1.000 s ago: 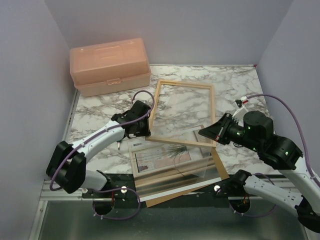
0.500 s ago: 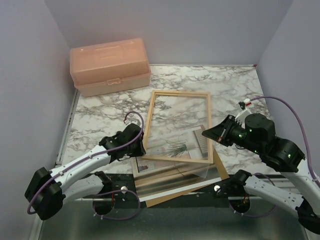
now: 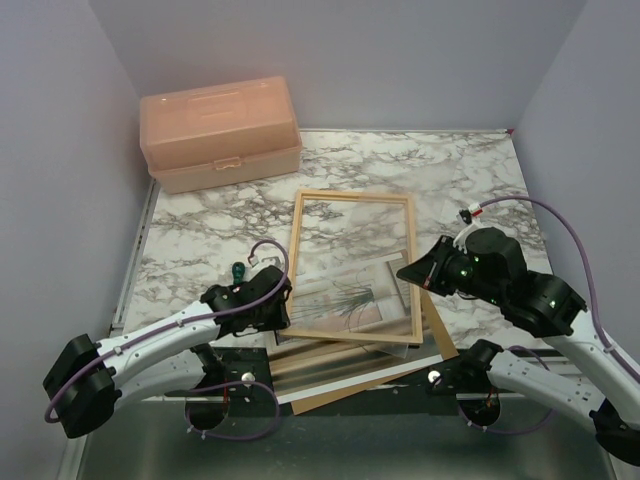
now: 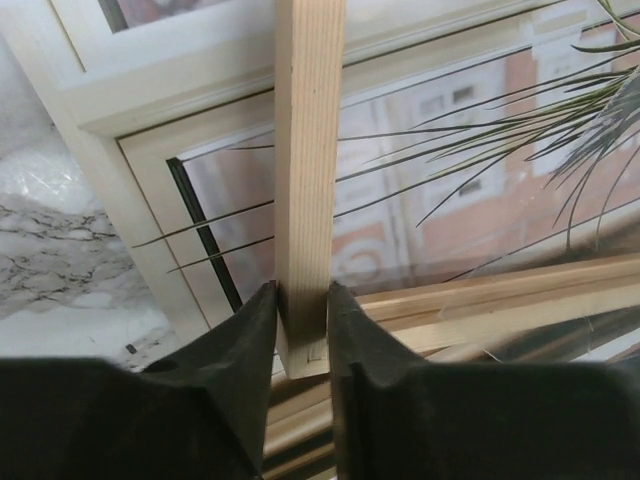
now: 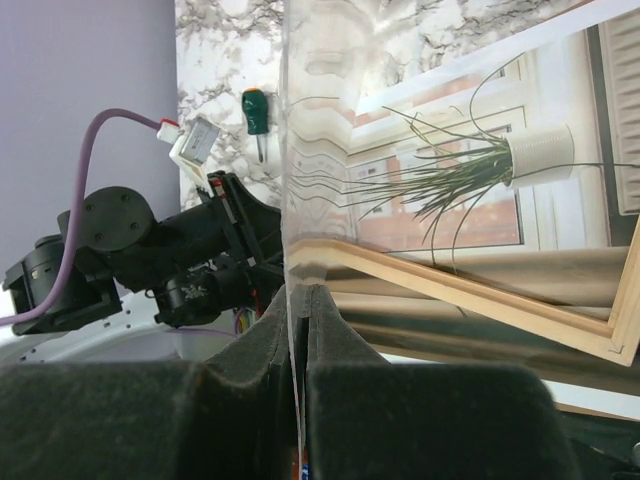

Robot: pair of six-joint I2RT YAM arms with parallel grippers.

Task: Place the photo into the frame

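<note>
Table (image 3: 200, 230): marble; the photo (image 3: 345, 300) lies beneath the frame (image 3: 352, 195).
Left gripper (image 4: 301, 315): I have it clamped narrow on the frame's wooden bar.
Right gripper (image 5: 298, 305): pinched tight on the clear sheet (image 5: 287, 150).

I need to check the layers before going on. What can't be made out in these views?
- Top view: the backing board shows only a brown corner and edge; the photo covers the rest.
- Left wrist view: the frame runs off the top edge.
- Right wrist view: the clear sheet in the right hand is see-through and cut off at the top; its outline is lost.
</note>
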